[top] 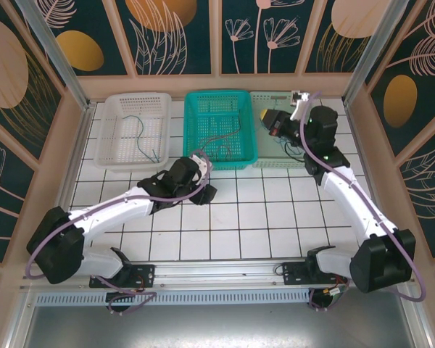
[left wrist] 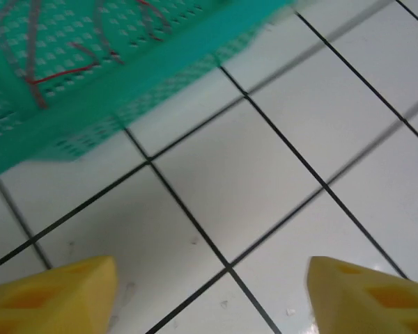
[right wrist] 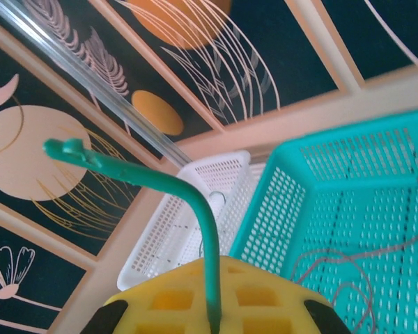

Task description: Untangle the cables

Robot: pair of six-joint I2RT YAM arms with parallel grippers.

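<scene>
White tiled table (top: 225, 217). Left hand (left wrist: 212, 296) hangs, fingers apart, just beside the teal basket (top: 216, 95) holding red and grey cables (left wrist: 59, 75). Right hand (right wrist: 212, 309) is clamped on a green cable (right wrist: 195, 202).

Three baskets line the bench's (top: 239, 217) far edge. I see a lone cable (top: 140, 134) in the left basket (top: 109, 145) and more cables (top: 225, 141) in the middle basket (top: 191, 130). My right end effector (top: 270, 119), with a pinched cable (right wrist: 207, 236) in it, is over the right basket's (top: 264, 161) left side. My left end effector (top: 206, 191) hovers just before the middle basket.

Left arm (top: 123, 206) reaches low with jaws spread wide; right arm (top: 346, 193) stands raised, jaws clamped
</scene>
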